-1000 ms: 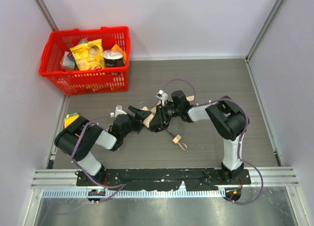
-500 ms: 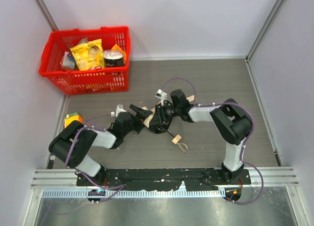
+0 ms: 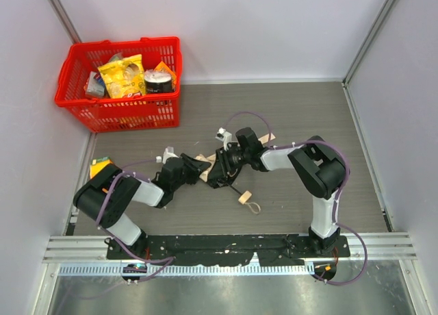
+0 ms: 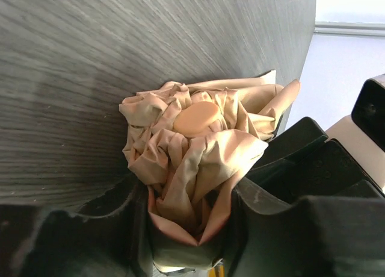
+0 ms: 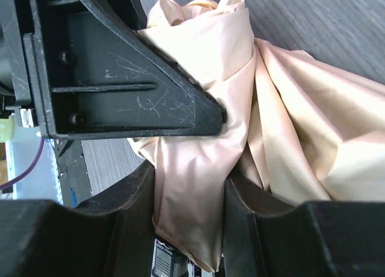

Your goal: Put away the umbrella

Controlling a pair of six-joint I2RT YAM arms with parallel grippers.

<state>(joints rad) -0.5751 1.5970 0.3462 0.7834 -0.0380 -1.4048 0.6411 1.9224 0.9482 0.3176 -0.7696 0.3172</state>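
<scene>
The umbrella (image 3: 204,159) lies folded on the grey floor between the two arms, its pale beige fabric bunched up. Its cream handle (image 3: 244,196) and loop cord (image 3: 254,206) trail toward the near edge on a thin black shaft. My left gripper (image 3: 199,168) is shut on the crumpled fabric end of the umbrella (image 4: 192,138), with cloth pressed between the left gripper's (image 4: 189,199) fingers. My right gripper (image 3: 219,170) is shut on a fold of the umbrella's (image 5: 289,126) canopy, which fills the gap of the right gripper (image 5: 189,192). The left gripper's black finger (image 5: 120,78) lies right against it.
A red basket (image 3: 116,114) with snack packets and a can stands at the back left against the wall. A small yellow-orange box (image 3: 100,167) sits by the left arm's elbow. Walls close in the floor on three sides.
The left gripper's jaws stood wide open beside the fabric; they have since moved in to the right and closed on the umbrella's end. The right gripper has kept its grip, shifting slightly left.
</scene>
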